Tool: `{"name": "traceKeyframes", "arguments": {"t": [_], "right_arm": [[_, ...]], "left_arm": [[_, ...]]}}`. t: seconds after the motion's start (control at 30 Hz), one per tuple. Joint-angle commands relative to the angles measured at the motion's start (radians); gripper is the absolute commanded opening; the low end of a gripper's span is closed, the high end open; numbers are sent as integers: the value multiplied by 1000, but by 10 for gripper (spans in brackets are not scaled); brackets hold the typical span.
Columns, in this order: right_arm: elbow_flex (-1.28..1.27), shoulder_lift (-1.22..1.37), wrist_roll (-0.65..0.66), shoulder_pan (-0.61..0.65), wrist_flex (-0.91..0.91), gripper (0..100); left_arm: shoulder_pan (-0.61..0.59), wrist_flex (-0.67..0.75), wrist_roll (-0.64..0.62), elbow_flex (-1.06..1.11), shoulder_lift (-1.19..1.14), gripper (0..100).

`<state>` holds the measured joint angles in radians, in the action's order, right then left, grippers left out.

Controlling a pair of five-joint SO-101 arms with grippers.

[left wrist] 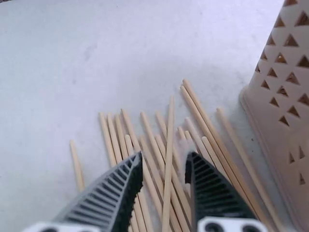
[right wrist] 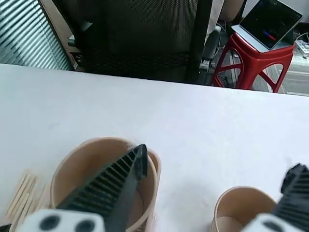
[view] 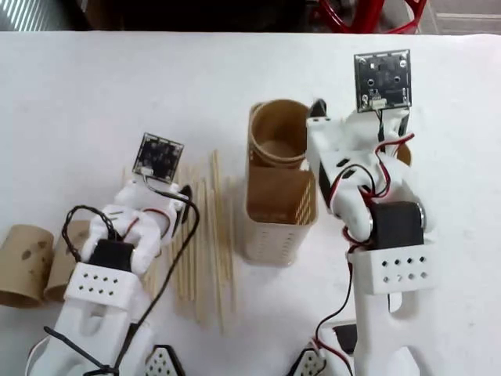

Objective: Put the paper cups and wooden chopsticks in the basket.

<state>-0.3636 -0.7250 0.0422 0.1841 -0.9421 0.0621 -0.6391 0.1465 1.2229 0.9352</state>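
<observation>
Jaws of the left gripper [left wrist: 164,162] are shown partly open just above the wooden chopsticks [view: 207,235]. The sticks are spread flat on the white table [view: 94,86] between the left arm and the basket [view: 270,243]. One stick is seen running through the gap between the fingers, not clamped.

Jaws of the right gripper [right wrist: 218,162] are spread wide, with nothing held. One finger is set over the mouth of an upright paper cup [right wrist: 72,169]; the other is cut off at the frame edge. In the high view this cup is seen at the basket's far rim; whether it stands inside the basket or just behind it cannot be told.

A second upright cup [right wrist: 241,205] stands near it, cut off in the right wrist view and largely hidden by the right arm in the high view.

Two paper cups [view: 23,266] are laid on their sides at the left of the high view, and the one nearer the left arm is partly covered by it. Dark marks on the outer cup's side are too small to be read.

The screen of a laptop [right wrist: 273,21] on a red stool [right wrist: 251,63] carries coloured marks, not legible.
</observation>
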Motion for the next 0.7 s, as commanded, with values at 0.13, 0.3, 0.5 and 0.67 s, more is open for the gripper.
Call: {"name": "traceKeyframes", "arguments": {"t": [0.13, 0.3, 0.5, 0.67], "right_arm": [[-3, -58, 2, -120, -71, 426], [-20, -74, 166, -340, -194, 425], [-43, 102, 233, -469, -193, 337], [-40, 297, 239, -479, -156, 357]], "left_arm": [[1, 2, 6, -5, 2, 155], [4, 3, 6, -5, 2, 155], [-1, 3, 6, -5, 1, 155], [-1, 3, 6, -5, 2, 155]]}}
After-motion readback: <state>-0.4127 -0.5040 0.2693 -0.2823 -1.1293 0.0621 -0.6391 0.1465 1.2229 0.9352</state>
